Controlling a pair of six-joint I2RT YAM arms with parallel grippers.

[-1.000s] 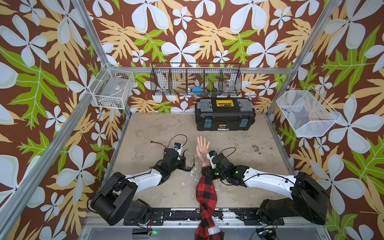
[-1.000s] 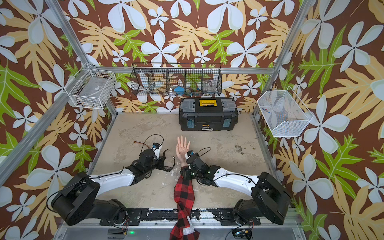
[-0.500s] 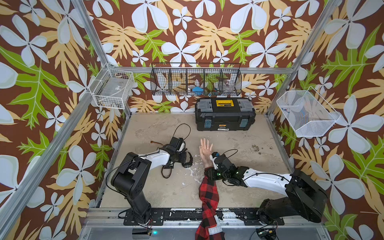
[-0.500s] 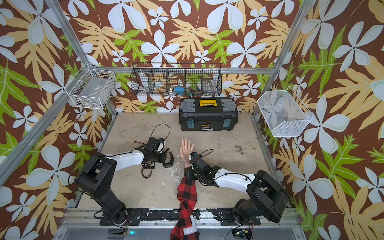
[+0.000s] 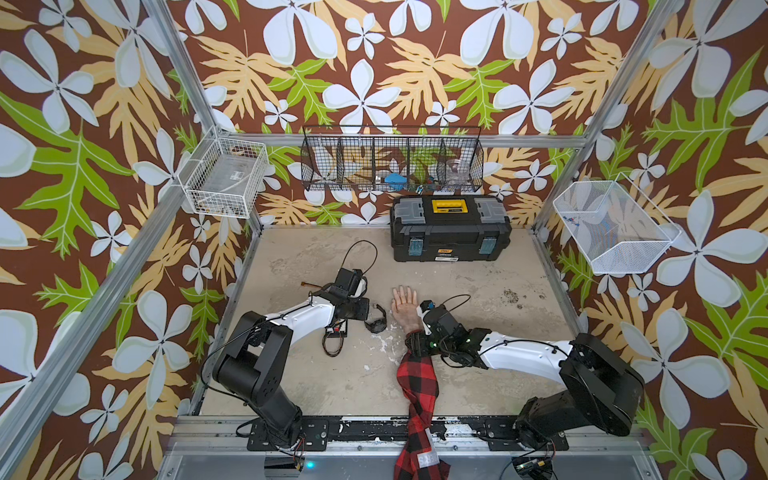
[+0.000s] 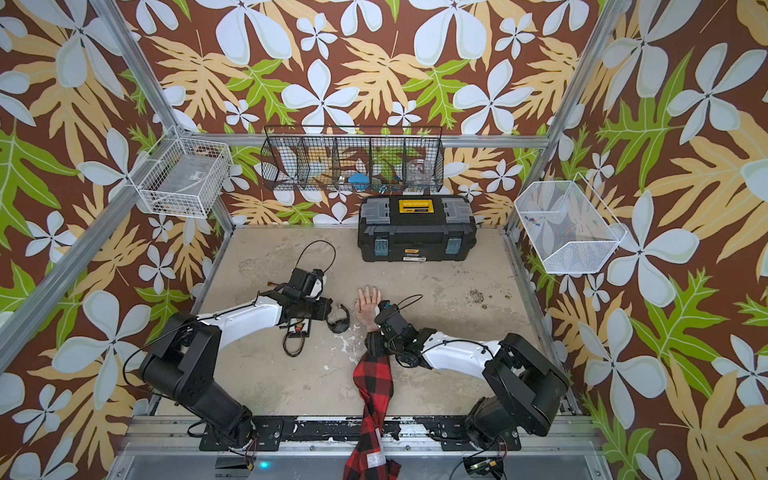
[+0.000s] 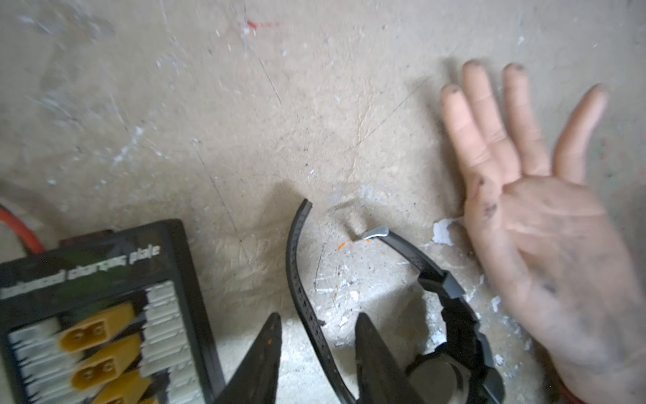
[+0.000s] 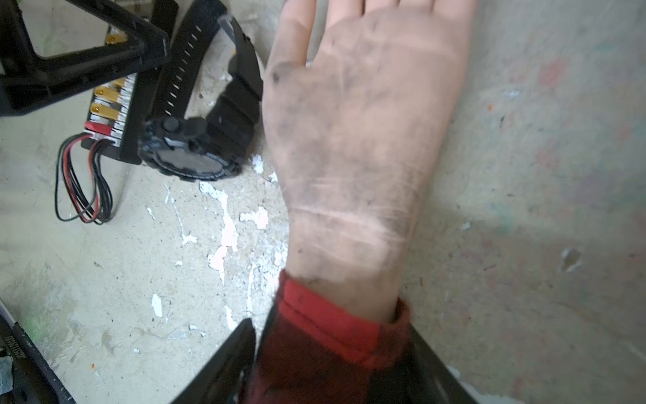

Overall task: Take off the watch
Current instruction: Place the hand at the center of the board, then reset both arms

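Note:
The watch [image 5: 376,323] [image 6: 338,322] lies unbuckled on the table, off the wrist, just left of the mannequin hand [image 5: 403,305]. In the left wrist view its case [image 7: 451,370] rests beside the palm [image 7: 545,245]. My left gripper [image 7: 318,320] [image 5: 366,313] is open, and the loose strap [image 7: 297,266] runs between the fingers with a gap on each side. My right gripper [image 8: 330,328] [image 5: 417,338] stands open astride the red plaid sleeve [image 8: 325,353] at the cuff. The wrist [image 8: 349,227] is bare.
A black charging board [image 7: 101,314] [image 5: 336,330] with yellow connectors and trailing wires [image 8: 84,189] lies right beside the watch, under my left gripper. A black toolbox [image 5: 451,232] stands at the back. Wire baskets [image 5: 392,164] hang on the walls.
My left gripper lowered the watch beside the hand and opened; the watch now rests on the table. The right gripper's jaws have widened around the sleeve.

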